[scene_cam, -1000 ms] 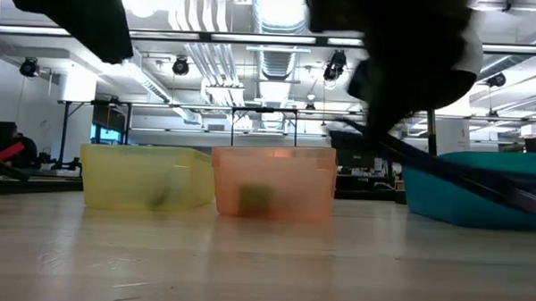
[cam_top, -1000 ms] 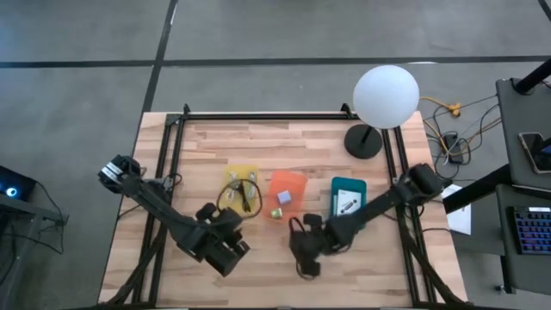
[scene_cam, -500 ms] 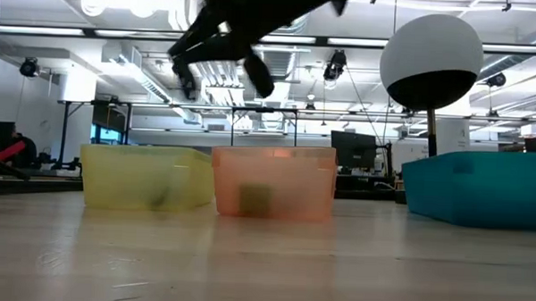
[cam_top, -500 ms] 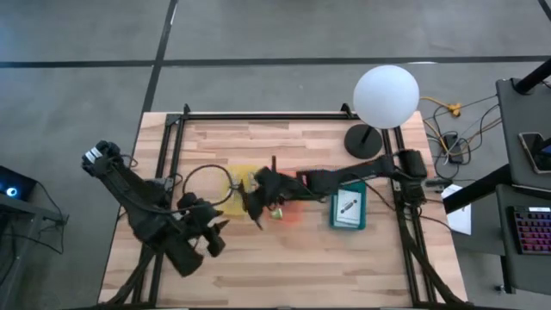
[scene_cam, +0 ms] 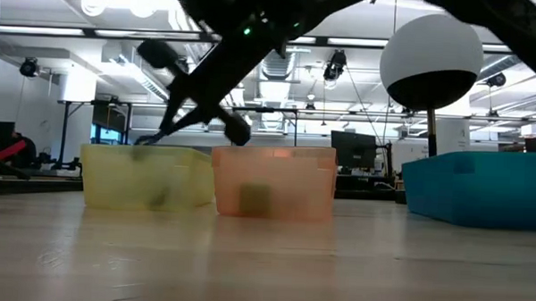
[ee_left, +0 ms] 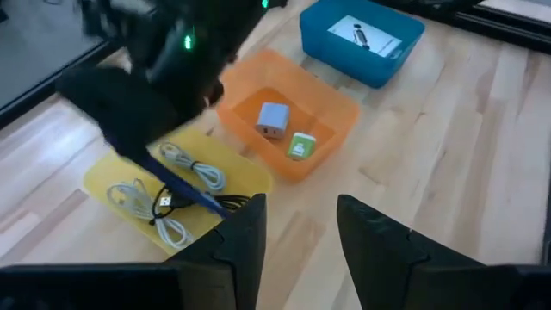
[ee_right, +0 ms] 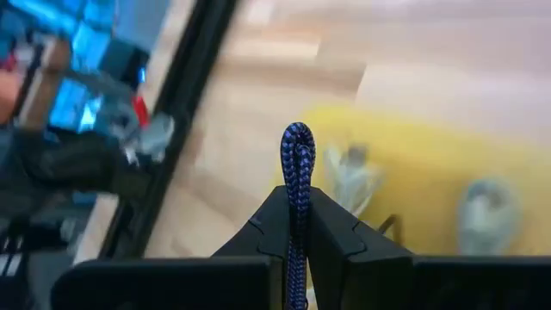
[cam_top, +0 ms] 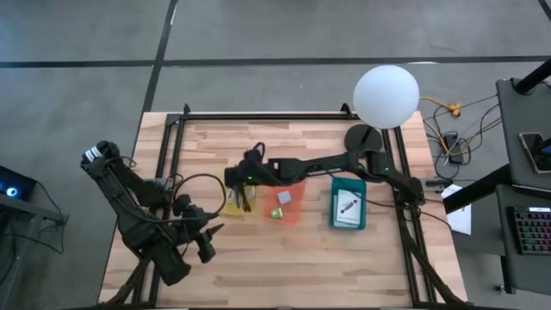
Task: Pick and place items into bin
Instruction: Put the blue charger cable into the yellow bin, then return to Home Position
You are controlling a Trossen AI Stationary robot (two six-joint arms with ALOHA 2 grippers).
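Behind the row of bins, at the table's far right corner, a white globe lamp stands on a dark round base, well apart from the work. Stretching across from the right side, the right arm passes over the orange bin and partly hides it from above. Its right gripper hangs over the yellow bin, fingers pressed together on a dark blue braided cord, a fold of which sticks out past the fingertips. Inside the yellow bin lie white coiled cables and a dark cable. The orange bin holds a small grey-white cube and a small green cube. The teal bin, at the right end of the row, holds a white printed card. Near the table's front left, the left gripper waits with its fingers spread and nothing between them.
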